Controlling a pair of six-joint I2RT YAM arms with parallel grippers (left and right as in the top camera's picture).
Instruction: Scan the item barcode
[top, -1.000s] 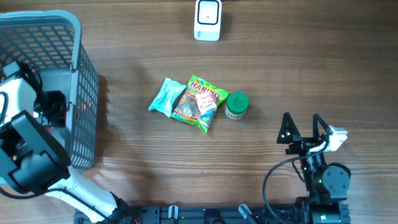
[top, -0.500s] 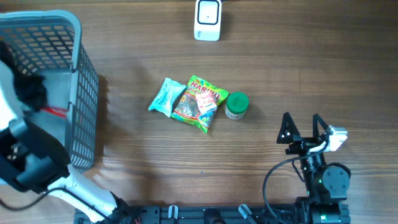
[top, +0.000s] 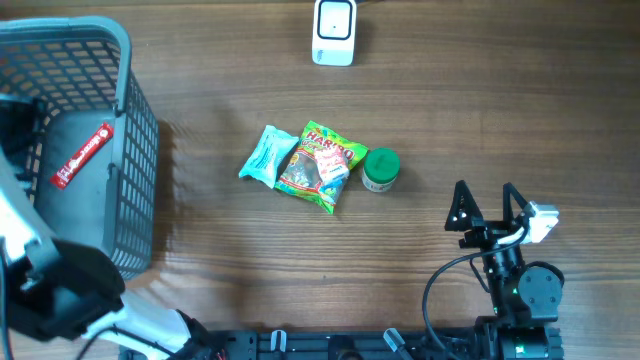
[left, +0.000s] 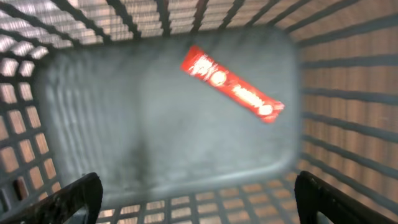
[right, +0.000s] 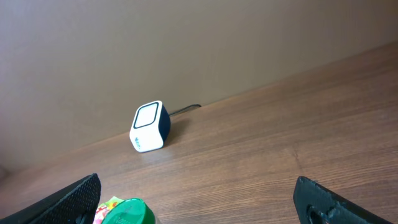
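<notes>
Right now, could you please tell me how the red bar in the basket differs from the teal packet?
The long red wrapped bar lies alone inside the grey mesh basket; the pale teal crinkled packet lies on the wooden table, touching a green gummy bag. The bar is slim and stick-like; the packet shorter and wider. Both lie flat, unheld.

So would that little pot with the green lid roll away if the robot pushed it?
Probably not at first: the pot seems to stand upright, so it would likely slide on the wooden table. It looks round, so if tipped it could roll. It looks small, so probably light.
</notes>
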